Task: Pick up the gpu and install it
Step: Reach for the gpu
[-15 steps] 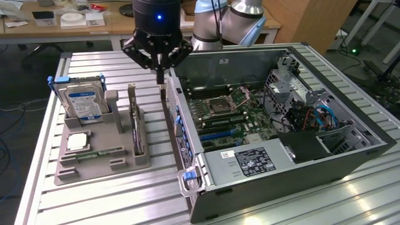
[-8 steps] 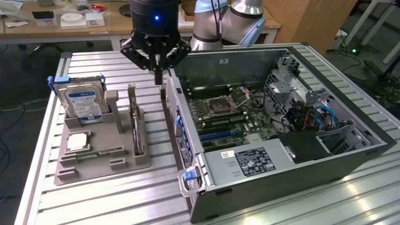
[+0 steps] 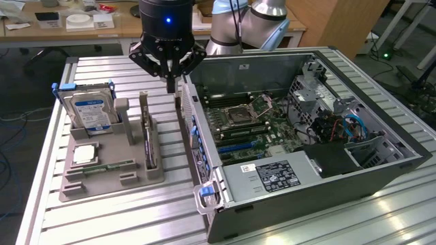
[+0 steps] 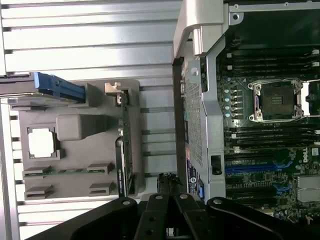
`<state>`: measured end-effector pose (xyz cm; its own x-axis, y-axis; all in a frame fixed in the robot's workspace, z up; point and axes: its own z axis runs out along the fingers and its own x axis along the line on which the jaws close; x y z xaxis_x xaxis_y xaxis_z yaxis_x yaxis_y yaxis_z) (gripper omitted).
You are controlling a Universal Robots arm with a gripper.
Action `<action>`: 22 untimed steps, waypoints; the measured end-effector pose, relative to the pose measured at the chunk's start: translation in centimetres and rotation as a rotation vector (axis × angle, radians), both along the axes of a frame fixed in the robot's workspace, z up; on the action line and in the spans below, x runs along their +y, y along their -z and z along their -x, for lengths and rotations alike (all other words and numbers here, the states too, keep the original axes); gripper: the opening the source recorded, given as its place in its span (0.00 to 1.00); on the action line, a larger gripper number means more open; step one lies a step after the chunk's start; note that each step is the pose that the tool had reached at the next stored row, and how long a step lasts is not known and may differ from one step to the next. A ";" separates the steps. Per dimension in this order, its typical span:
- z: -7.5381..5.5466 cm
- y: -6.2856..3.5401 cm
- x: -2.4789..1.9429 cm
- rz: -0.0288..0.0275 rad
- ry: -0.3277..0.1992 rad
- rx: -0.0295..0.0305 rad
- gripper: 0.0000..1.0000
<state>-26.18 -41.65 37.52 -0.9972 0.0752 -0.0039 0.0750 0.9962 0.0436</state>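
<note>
Standing on edge — one gpu [image 3: 145, 138], one hard drive [image 3: 89, 109].

I count one boxy silver hard drive [image 3: 92, 113], one thin dark expansion card [image 3: 147, 140], one square silver processor chip [image 3: 85, 153], one narrow green memory stick [image 3: 107, 166] — and one open grey computer case [image 3: 320, 191].

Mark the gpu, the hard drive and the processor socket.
gpu [image 3: 148, 143], exterior view, top edge of the upright card.
hard drive [image 3: 92, 111], exterior view, blue-white label.
processor socket [image 4: 276, 100], wrist view, dark centre of the socket.
</note>
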 end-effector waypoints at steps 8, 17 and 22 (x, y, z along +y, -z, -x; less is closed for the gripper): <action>0.4 0.07 -0.12 0.0000 0.000 0.0006 0.11; 0.8 0.14 -0.24 0.0000 0.000 0.0013 0.11; 1.1 0.19 -0.32 -0.0001 0.000 0.0017 0.11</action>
<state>-27.23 -41.96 37.34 -0.9972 0.0753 -0.0022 0.0752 0.9962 0.0435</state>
